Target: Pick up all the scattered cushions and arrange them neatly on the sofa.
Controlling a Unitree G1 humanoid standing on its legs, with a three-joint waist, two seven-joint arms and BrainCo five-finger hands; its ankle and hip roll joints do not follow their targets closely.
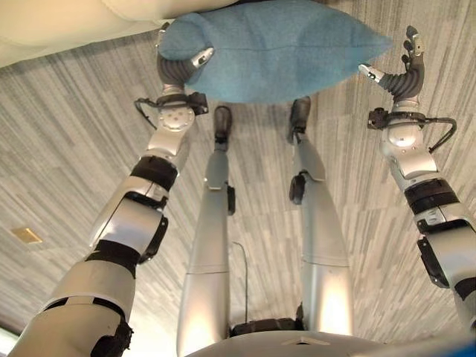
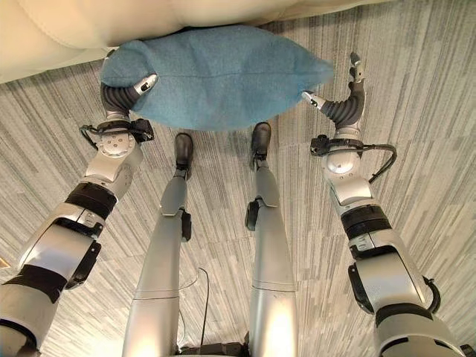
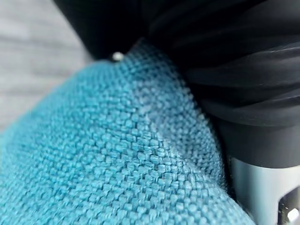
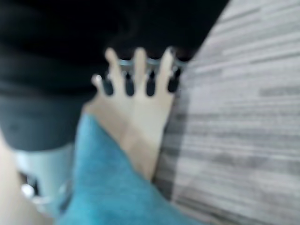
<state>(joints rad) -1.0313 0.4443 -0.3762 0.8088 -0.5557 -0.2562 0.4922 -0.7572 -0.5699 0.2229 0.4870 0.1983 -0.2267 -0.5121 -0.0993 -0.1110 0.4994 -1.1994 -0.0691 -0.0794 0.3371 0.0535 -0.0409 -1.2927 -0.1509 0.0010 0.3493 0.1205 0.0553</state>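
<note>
We look down at the grey striped carpet floor [image 2: 416, 111], the biggest thing here. At the far edge of the floor sits the cream soft sofa [image 2: 59, 30], and its front edge runs along the top of both eye views.

Next in size is the blue woven cloth cushion [image 2: 216, 74]. It lies just in front of the sofa, and its far side meets the sofa's front edge. We cannot tell if it rests on the floor or is lifted a little. It is not up on the sofa.

Our left hand [image 1: 178, 67] is at the left end of the blue cushion. Its thumb lies on top of the cloth, and its fingers go under or behind the cushion where we cannot see them. So we cannot tell if that hand is gripping. In the left wrist view the blue weave presses right up against the hand's dark cover.

Our right hand [image 2: 346, 108] is at the right corner of the cushion. Its fingers stand straight and spread, pointing toward the sofa. Its thumb reaches toward the cushion's corner, very close to it. This hand holds nothing.
</note>
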